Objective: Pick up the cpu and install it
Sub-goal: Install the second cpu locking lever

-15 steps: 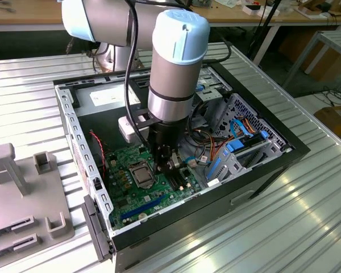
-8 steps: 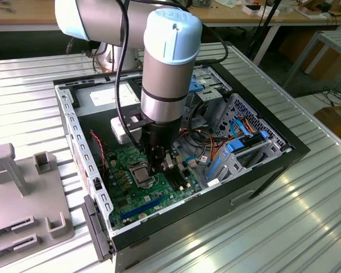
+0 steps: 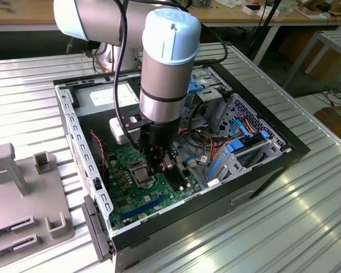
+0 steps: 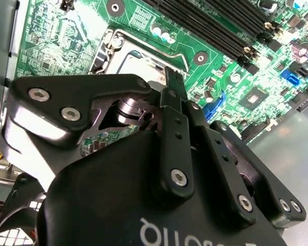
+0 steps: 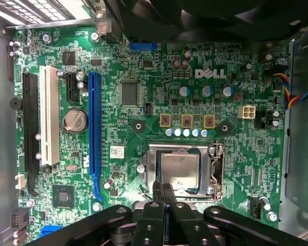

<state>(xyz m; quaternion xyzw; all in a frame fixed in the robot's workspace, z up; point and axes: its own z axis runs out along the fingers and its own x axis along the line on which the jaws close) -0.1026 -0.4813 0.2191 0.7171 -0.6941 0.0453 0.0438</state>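
Note:
The cpu (image 5: 179, 170) is a dull silvery square lying flat in the socket of the green motherboard (image 5: 143, 77), with the metal socket frame (image 5: 153, 169) around it. In the second wrist view the cpu (image 4: 138, 64) shows pale just beyond the fingertips. My gripper (image 5: 163, 187) hangs low over the board at the socket's edge, its two black fingers (image 5: 158, 197) pressed together with nothing seen between them. In the exterior view the gripper (image 3: 159, 169) reaches down into the open computer case, right beside the socket (image 3: 142, 173).
The case walls (image 3: 74, 131) ring the board. Bundled cables (image 3: 204, 142) and blue drive brackets (image 3: 238, 145) sit toward the exterior view's right. Long black memory slots (image 4: 215, 25) and a blue expansion slot (image 5: 94, 133) flank the socket. Grey fixtures (image 3: 23, 176) stand on the ribbed table.

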